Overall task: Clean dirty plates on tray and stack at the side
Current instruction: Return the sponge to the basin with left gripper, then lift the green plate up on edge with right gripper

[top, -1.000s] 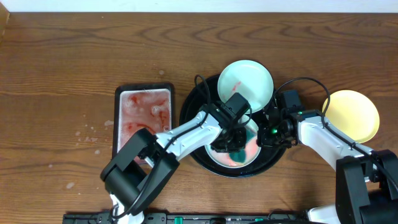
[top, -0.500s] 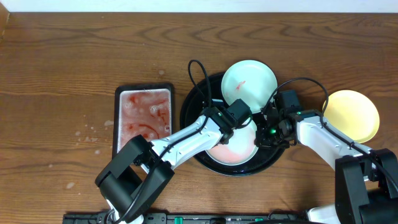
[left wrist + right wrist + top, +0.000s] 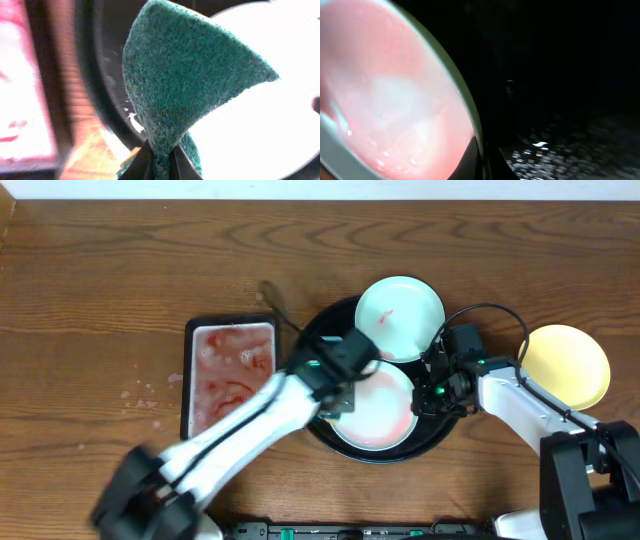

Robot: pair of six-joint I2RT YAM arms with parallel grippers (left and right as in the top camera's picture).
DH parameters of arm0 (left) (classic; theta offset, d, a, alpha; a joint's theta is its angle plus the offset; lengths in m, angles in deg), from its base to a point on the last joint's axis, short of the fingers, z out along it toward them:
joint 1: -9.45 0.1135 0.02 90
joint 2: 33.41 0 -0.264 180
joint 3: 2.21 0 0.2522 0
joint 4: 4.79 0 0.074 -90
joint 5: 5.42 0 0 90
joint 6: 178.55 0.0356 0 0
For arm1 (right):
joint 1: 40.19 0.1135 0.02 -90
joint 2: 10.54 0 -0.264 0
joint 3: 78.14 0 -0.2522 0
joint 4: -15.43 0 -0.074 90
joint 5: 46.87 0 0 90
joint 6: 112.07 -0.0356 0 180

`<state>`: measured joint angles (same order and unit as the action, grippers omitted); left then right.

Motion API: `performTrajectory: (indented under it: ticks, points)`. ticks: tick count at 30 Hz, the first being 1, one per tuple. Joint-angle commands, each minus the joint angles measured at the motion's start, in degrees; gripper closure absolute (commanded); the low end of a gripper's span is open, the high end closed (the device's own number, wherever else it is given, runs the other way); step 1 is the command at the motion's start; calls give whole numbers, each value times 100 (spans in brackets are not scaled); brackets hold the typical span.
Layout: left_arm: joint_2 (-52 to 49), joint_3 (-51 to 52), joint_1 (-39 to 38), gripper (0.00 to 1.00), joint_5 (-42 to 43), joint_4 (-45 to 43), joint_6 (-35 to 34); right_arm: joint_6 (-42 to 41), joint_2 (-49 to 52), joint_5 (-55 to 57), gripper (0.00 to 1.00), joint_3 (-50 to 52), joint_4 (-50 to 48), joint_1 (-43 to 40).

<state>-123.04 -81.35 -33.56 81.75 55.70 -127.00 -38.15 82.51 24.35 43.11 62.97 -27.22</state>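
The black tray (image 3: 318, 340) holds two plates. A mint-white plate (image 3: 400, 318) with a small red fleck leans on the tray's back rim. A light plate (image 3: 380, 415) with a pink film lies in front. A yellow plate (image 3: 566, 365) sits on the table to the right. My left gripper (image 3: 342, 388) is shut on a green sponge (image 3: 190, 75), held above the front plate's left edge (image 3: 270, 125). My right gripper (image 3: 426, 394) is shut on the front plate's right rim (image 3: 470, 115); the pink-smeared plate face (image 3: 395, 100) fills the left of its view.
A rectangular black-rimmed dish (image 3: 232, 375) of pinkish-red liquid stands left of the tray and shows blurred in the left wrist view (image 3: 20, 100). Water drops dot the table (image 3: 140, 395) to its left. The tray's black floor (image 3: 560, 75) lies beside the right fingers.
My left arm has swung left across the front plate with the sponge and is blurred by motion. The plate shows less red than before. The right arm has not moved.
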Motion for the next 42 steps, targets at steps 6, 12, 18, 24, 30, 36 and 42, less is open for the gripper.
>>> performTrajectory:
  ticks: [6,12,18,24,30,36,42]
  points:
    - [1414,87,1663,90,138,835,850,42,-1097,966,99,85,210,-39]
    - [1228,560,3084,89,651,636,1235,22,-1672,2055,99,79,326,339]
    - [837,859,3797,89,1038,468,1552,17,-2269,3051,99,-177,579,1060]
    - [772,881,3871,66,1038,483,1552,-234,-2640,4955,99,-603,1169,1996]
    - [769,881,3871,41,1036,575,1550,-48,-2662,6030,99,-1091,1384,2833]
    - [769,881,3871,20,1034,636,1550,96,-2662,7291,99,-1191,1360,3567]
    - [769,881,3871,19,1034,636,1550,466,-2629,7676,99,-1191,1357,4138]
